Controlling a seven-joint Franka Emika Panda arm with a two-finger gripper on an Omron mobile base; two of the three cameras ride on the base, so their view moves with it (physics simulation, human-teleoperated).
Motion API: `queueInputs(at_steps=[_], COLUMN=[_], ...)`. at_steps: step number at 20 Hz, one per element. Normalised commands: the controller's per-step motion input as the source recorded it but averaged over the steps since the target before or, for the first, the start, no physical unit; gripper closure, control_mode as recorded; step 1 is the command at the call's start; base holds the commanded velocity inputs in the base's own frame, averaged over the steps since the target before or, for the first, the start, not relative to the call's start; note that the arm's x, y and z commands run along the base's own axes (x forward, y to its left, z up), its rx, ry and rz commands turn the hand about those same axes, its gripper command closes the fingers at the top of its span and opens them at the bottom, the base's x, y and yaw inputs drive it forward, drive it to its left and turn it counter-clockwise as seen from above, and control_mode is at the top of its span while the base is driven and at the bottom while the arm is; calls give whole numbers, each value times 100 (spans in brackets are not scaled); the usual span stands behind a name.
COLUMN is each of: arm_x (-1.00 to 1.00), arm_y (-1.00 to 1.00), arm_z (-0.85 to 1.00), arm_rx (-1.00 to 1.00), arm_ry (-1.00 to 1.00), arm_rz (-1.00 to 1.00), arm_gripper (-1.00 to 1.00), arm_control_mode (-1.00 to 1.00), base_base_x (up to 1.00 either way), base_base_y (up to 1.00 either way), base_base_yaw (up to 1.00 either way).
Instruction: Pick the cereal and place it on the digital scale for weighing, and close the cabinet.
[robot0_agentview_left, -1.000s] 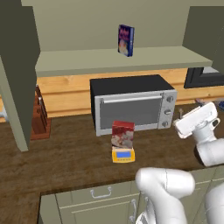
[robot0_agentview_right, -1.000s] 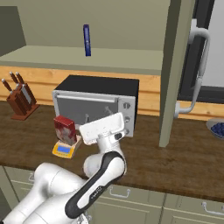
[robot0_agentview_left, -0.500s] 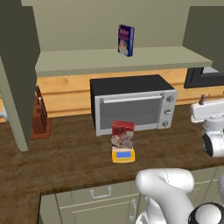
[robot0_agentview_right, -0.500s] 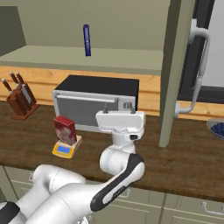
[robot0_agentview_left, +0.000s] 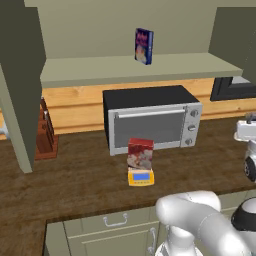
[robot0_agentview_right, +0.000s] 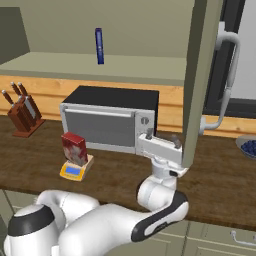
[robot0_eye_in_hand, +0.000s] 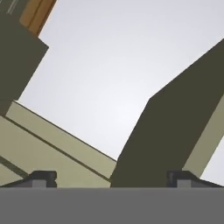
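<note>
The open cabinet door (robot0_agentview_right: 197, 75) is seen just right of the spread, empty fingers (robot0_agentview_right: 176, 140), its long axis vertical.

Place: we see a home kitchen, rendered rather than real.
Counter: a dark wooden worktop (robot0_agentview_left: 75, 175) over pale green base cabinets (robot0_agentview_left: 110, 235) with small handles.
Appliance: a silver toaster oven against a wood-panelled wall.
Storage: an olive-green wall cabinet (robot0_agentview_right: 200, 75) with its door open over a shelf.
Tools: a knife block (robot0_agentview_right: 22, 112) with knives, and a small yellow digital scale (robot0_agentview_left: 140, 176).
</note>
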Motion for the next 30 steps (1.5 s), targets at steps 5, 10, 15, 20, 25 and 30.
queueInputs(at_steps=[5, 10, 15, 20, 25, 30], arm_x=[-2, 0, 13, 7, -1, -25], arm_y=[-73, -79, -83, -68, -23, 13], arm_z=[-26, -7, 3, 28, 73, 100], arm_rx=[3, 5, 11, 10, 5, 0], arm_ry=[22, 1, 7, 5, 0, 0], arm_rz=[-3, 0, 0, 0, 0, 1], arm_gripper=[-100, -100, -100, -100, -100, -100], arm_control_mode=[-100, -100, -100, -100, -100, -100], base_base_x=[0, 0, 0, 0, 0, 0], base_base_y=[0, 0, 0, 0, 0, 0], base_base_yaw=[0, 0, 0, 0, 0, 0])
